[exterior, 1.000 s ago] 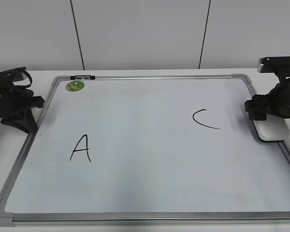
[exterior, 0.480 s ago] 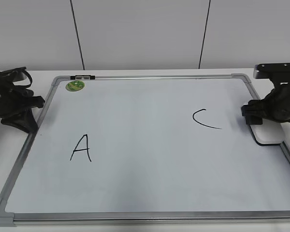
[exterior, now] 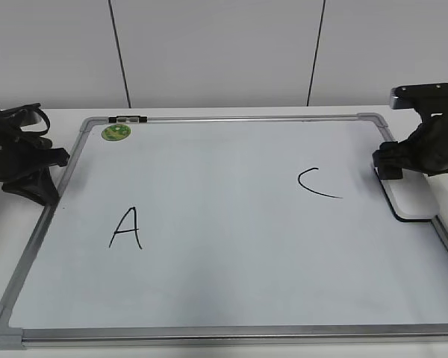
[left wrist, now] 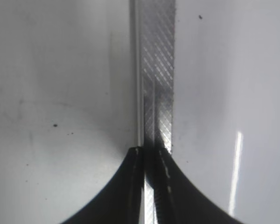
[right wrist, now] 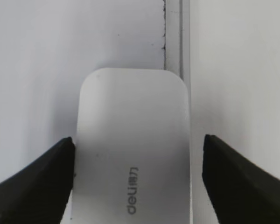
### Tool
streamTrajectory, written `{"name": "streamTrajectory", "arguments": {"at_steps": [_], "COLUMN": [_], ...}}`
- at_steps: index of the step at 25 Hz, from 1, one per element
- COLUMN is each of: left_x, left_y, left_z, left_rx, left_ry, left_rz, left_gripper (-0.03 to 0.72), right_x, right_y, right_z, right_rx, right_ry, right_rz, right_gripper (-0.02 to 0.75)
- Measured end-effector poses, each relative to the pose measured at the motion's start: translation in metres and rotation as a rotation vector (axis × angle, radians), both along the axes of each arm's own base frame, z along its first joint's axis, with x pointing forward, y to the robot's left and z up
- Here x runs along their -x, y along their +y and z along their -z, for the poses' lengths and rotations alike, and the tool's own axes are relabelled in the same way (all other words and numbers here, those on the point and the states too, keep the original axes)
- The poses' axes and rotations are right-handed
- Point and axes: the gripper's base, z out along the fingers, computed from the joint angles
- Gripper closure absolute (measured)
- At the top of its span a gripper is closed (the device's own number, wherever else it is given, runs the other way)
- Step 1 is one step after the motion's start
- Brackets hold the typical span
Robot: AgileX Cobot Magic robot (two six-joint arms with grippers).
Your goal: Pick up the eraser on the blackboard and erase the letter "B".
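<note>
The white rounded-rectangular plastic eraser (right wrist: pixel 133 149), with small grey lettering on its top, lay flat on the large white blackboard with a silver metal frame (exterior: pixel 231 332), hard against the frame's right rail, to the right of the black handwritten letter "C" (exterior: pixel 316 184). In the exterior view the eraser (exterior: pixel 413 201) showed a dark underside edge along its near side. The right gripper (right wrist: pixel 136 175) stood over the eraser with its two black fingers (right wrist: pixel 35 179) spread; the left finger was at the eraser's left edge, while the right finger stood clear of the right edge, over the surface outside the frame. The jaws were thus released, bracketing the eraser without clamping it. In the exterior view the black right arm (exterior: pixel 425 142) hung above the far end of the eraser.

No letter "B" was visible on the blackboard. A black handwritten letter "A" (exterior: pixel 125 229) stood well to the left of the eraser, towards the near-left part of the board. A small round green magnet (exterior: pixel 116 133) sat at the far-left corner of the board.

The left gripper (left wrist: pixel 149 161) rested at the left rail of the frame, well apart from the eraser, its dark fingers (left wrist: pixel 119 191) closed together with nothing between them.
</note>
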Motion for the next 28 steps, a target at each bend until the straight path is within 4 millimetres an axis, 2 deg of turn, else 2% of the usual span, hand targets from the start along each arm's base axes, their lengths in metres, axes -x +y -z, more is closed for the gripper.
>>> {"name": "streamTrajectory", "arguments": {"at_steps": [7,9,11,14,16,23,28], "left_x": [-0.002,-0.004,-0.008,-0.016,-0.019,-0.008,0.006], "left_y": [0.0,-0.001,-0.002,-0.003,-0.004,-0.005,-0.004], "left_z": [-0.002,-0.005,-0.013,-0.032,-0.046,-0.099,-0.14], "left_rx": [0.005,0.008,0.015,0.027,0.033,0.037,0.008], "left_ry": [0.008,0.024,0.036,0.028,0.022,0.007,-0.073], "left_rz": [0.008,0.022,0.039,0.062,0.076,0.124,0.129], "left_gripper": [0.605,0.559,0.48,0.37,0.339,0.32,0.319], "right_x": [-0.004,-0.002,0.002,0.011,0.017,0.048,0.079], "right_y": [-0.003,-0.003,-0.001,0.001,0.001,0.004,0.007], "right_z": [-0.024,-0.039,-0.058,-0.084,-0.099,-0.145,-0.177], "right_rx": [0.026,0.027,0.03,0.032,0.026,-0.018,-0.049], "right_ry": [0.035,0.001,-0.043,-0.091,-0.112,-0.142,-0.139], "right_rz": [0.035,0.034,0.024,0.018,0.024,-0.009,-0.039], "right_gripper": [0.138,0.15,0.154,0.155,0.155,0.159,0.16]}}
